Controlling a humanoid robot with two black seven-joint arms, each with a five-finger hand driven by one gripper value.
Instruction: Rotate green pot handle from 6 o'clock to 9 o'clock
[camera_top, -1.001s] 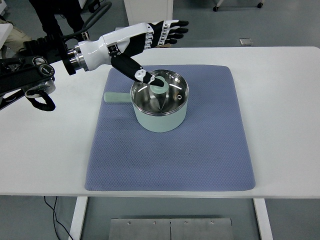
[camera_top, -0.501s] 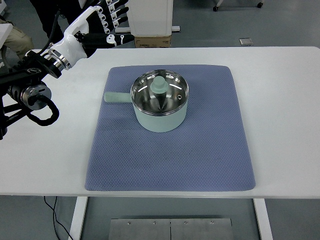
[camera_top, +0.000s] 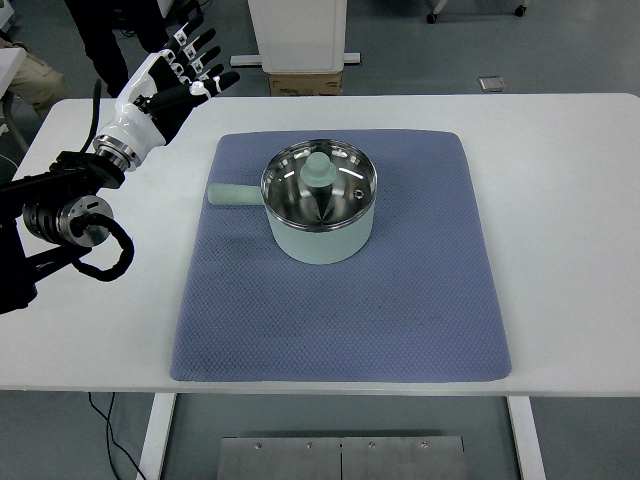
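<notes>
- green pot (camera_top: 320, 215) sits upright on blue mat (camera_top: 340, 290), in the mat's upper-middle area, on the white table (camera_top: 560, 200)
- pot handle (camera_top: 233, 195) points to 9 o'clock; long axis runs left-right
- lid knob (camera_top: 320, 168) stands on top of the pot's glass lid
- left robot hand (camera_top: 175, 80) at 10 o'clock from pot, well apart, fingers spread, holding nothing
- right arm out of frame

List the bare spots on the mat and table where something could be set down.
Free: the mat in front of the green pot and right of it; the bare table right of the mat. Crowded: the left side, with the pot handle and the open left hand.
</notes>
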